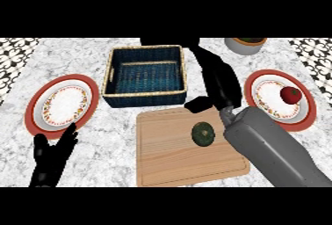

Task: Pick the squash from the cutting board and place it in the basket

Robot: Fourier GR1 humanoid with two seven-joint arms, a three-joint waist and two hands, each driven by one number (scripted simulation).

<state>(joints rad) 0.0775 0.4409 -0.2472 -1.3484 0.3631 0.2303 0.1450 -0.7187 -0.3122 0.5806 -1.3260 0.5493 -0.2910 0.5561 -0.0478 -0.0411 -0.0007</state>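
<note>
Plainly, the right hand (217, 83) stretches open and empty beside the basket (146, 99), while the squash (203, 133) lies back near its wrist on the cutting board (175, 162), so closing here would likely grasp nothing or knock the basket.

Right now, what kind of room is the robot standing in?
Most likely a kitchen. There is a marble-patterned counter, a wooden cutting board with a green squash on it, and a plate holding a tomato.
</note>
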